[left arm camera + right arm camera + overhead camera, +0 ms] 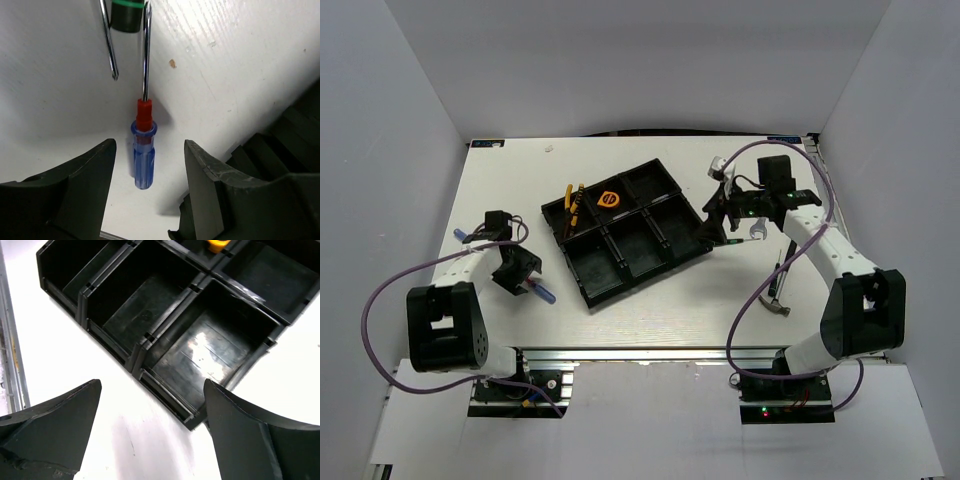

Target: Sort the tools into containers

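the left gripper (pixel 150 150) is partly open, and bare table (pixel 60 100) shows on both sides of the red-blue screwdriver (pixel 142 157) handle, so the fingers have room there. just ahead, the green-black tool (pixel 127 15) and a thin metal shaft (pixel 109 45) crowd the screwdriver's long shaft. the tray (pixel 642 275) stands near on its right. below the open right gripper (pixel 150 387), the near compartments (pixel 200 355) are free from above; only the dividing walls (pixel 142 347) stand between them.

White table (pixel 650 300) with tray (pixel 620 262), hammer (pixel 778 290)
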Robot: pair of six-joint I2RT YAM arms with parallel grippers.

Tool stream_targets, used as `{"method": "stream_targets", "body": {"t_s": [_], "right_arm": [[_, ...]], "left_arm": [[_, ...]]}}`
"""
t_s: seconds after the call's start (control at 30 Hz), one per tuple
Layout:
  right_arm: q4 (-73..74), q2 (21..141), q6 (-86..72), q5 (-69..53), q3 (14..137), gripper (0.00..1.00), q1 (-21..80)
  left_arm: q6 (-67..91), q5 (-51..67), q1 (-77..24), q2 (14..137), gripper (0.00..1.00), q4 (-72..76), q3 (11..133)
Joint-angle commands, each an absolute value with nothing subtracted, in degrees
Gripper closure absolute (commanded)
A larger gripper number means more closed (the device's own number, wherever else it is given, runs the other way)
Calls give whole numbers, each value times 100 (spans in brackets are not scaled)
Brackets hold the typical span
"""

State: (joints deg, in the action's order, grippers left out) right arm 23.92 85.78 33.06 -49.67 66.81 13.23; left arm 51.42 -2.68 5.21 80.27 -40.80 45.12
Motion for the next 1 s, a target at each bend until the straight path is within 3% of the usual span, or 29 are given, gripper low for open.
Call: {"method": "stream_targets", "body": {"t_s": [0.0, 0.3, 0.43, 0.83, 0.97], "right_arm": [[2382, 8297, 3366, -5124, 6618, 11, 1169], [2408, 8121, 3340, -5080, 6469, 11, 897], [2435, 8112, 3349, -5062, 6460, 11, 826], [2487, 8086, 3348, -5089, 6495, 11, 677], [2522, 8060, 3366, -5089, 6486, 11, 624]], "left_arm": [[5036, -387, 554, 8208, 32, -3982, 4711], [4992, -272, 554, 8631, 37, -3674, 4632], [4913, -255, 554, 8718, 44, -3647, 4676], [4781, -18, 466, 8640, 90, -3577, 5035], [4615, -44, 413, 8368, 100, -3630, 5404]]}}
